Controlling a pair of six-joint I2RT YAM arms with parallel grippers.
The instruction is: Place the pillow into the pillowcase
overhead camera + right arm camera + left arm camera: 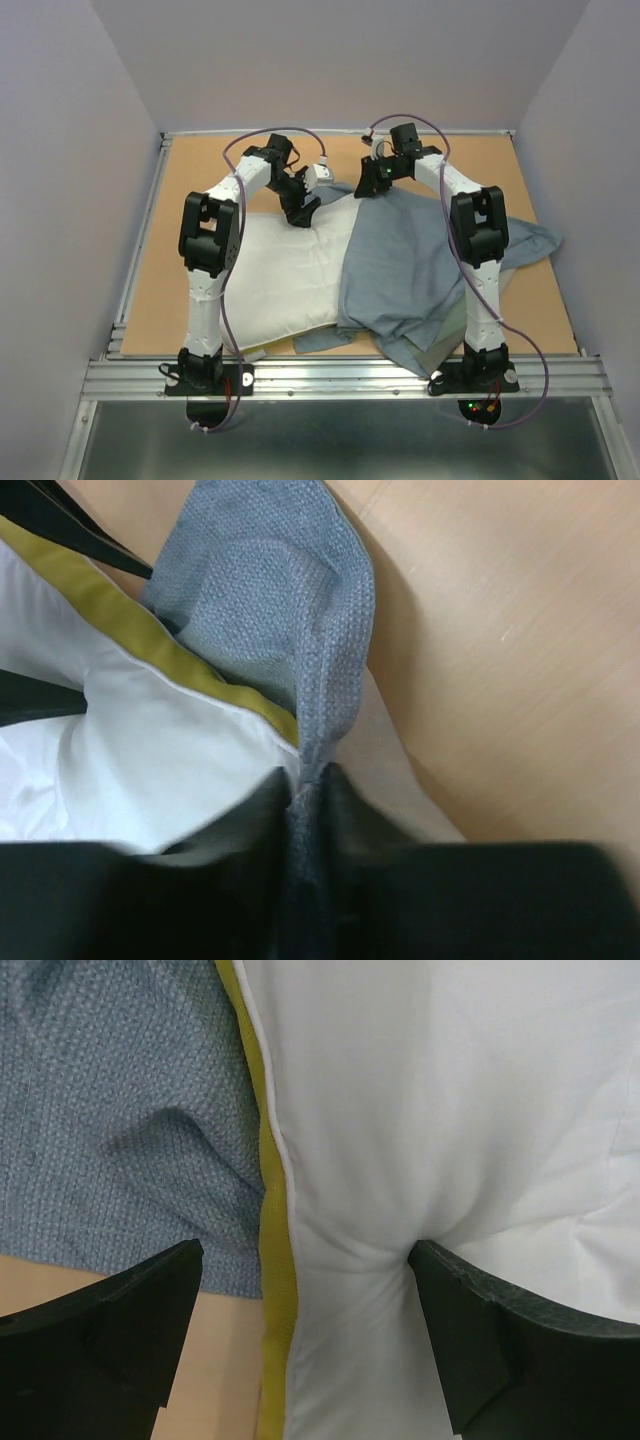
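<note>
The white quilted pillow (285, 275) lies flat on the left half of the table. The grey-blue pillowcase (410, 270) lies crumpled to its right, overlapping the pillow's right edge. My left gripper (303, 207) is at the pillow's far edge, near its middle. In the left wrist view it (305, 1260) is open wide astride the pillow's yellow band (272, 1260); one finger dents the white pillow (430, 1110), the other is over the pillowcase (110, 1110). My right gripper (372, 180) is shut on a fold of the pillowcase (280, 600) at its far edge, beside the pillow (150, 740).
The tan wooden table (200, 170) has a raised metal rim at left and a metal rail along the near edge. Purple walls close in on three sides. A corner of the pillowcase (530, 245) reaches toward the table's right side; a paler flap (440, 350) lies near the right arm's base.
</note>
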